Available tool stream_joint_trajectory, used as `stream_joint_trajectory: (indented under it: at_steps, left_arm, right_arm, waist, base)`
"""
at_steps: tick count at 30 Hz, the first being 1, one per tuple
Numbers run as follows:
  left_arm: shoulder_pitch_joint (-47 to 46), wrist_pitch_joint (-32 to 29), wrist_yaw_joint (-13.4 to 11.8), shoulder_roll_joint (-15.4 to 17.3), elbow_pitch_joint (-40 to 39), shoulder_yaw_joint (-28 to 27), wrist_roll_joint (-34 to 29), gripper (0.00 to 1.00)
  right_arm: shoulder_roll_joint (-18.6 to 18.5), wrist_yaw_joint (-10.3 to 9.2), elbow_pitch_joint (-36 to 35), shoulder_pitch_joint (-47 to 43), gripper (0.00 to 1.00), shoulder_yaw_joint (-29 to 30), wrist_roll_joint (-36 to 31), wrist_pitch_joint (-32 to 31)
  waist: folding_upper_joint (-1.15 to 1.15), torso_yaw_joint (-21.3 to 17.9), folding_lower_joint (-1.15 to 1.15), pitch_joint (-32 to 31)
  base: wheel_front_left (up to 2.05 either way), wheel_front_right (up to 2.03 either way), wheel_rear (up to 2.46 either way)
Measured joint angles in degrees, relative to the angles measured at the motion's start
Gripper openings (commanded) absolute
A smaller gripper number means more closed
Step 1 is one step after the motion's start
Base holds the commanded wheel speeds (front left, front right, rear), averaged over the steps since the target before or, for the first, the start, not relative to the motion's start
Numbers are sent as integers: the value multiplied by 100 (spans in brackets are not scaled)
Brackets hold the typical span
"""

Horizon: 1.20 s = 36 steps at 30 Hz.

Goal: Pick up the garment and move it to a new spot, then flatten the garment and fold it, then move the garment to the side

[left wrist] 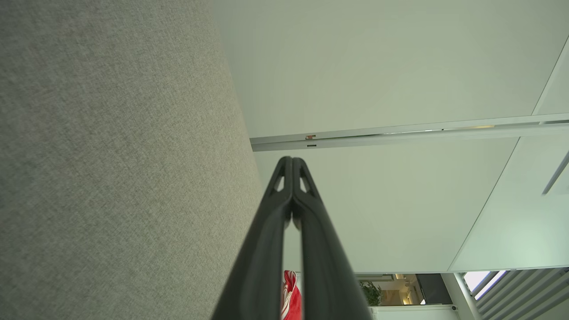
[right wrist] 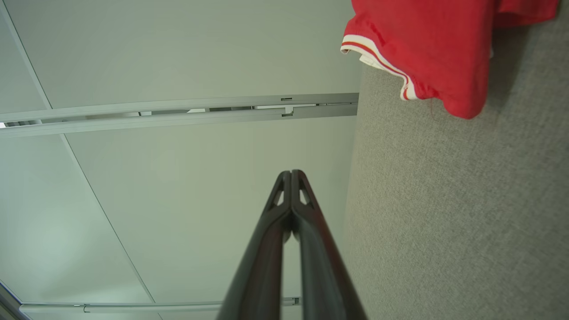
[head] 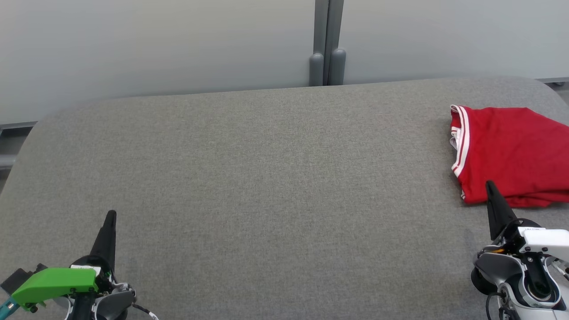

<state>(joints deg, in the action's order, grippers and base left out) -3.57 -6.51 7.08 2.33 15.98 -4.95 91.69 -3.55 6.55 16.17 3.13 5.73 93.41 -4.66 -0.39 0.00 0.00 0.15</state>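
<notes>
Garment [head: 511,155] — folded, table's [head: 266,178] right edge | both claws closed

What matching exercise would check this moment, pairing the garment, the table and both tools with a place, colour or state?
Things:
1. garment
2. left tool
3. right tool
4. table

Descriptions:
A. shut, lower right of the head view, tip close to the garment's near edge
B. grey, fabric-textured surface
C. red with white-striped trim, lying at the table's right side
D. shut, lower left of the head view, far from the garment

Pairs: 1-C, 2-D, 3-A, 4-B
</notes>
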Motion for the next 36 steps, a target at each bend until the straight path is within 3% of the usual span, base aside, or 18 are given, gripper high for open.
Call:
stream_joint_trajectory:
  at_steps: [36]
  left_arm:
    - [0, 0, 0, -1, -5, 1, 0, 0]
  right_arm:
    - [2, 10, 3, 1, 0, 14, 0, -1]
  waist:
    - [0, -1, 0, 1]
  base:
    - [0, 0, 0]
